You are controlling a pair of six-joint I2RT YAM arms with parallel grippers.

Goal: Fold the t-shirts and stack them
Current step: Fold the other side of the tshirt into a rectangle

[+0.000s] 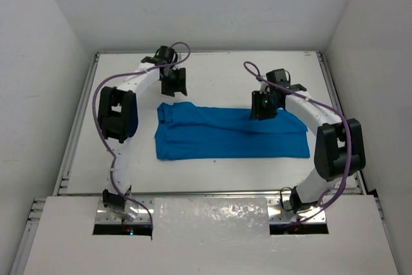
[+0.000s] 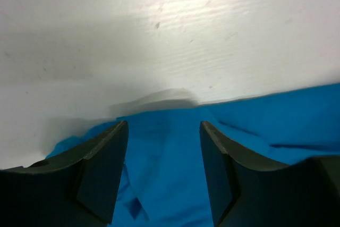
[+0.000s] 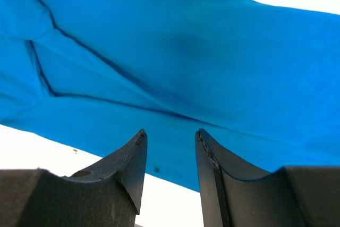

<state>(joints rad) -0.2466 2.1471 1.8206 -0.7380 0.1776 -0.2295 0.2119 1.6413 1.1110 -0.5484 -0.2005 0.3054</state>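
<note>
- You've got the blue t-shirt (image 1: pixel 232 134) lying flat across the middle of the white table (image 1: pixel 212 75) in the top view, folded into a long band running from centre-left to centre-right.
- Its left end looks bunched and layered; the right end is squarer, with a straight edge.
- Your left gripper (image 1: pixel 172 84) sits just above the shirt's upper-left corner in the frame, over bare table at the cloth's far edge.
- From the left wrist, both dark fingers (image 2: pixel 103 168) stand spread apart, blue cloth showing in the gap beneath them and nothing pinched between.
- That same view puts the shirt's edge across the middle of the frame, white table filling the upper half.
- Your right gripper (image 1: pixel 264 104) hangs over the shirt's upper edge, right of centre in the top view.
- From the right wrist, its fingers (image 3: pixel 133 168) are parted too, with a narrower gap and no cloth caught in it.
- Beyond those fingers the shirt fills most of the frame, creases slanting from the upper left towards the middle.
</note>
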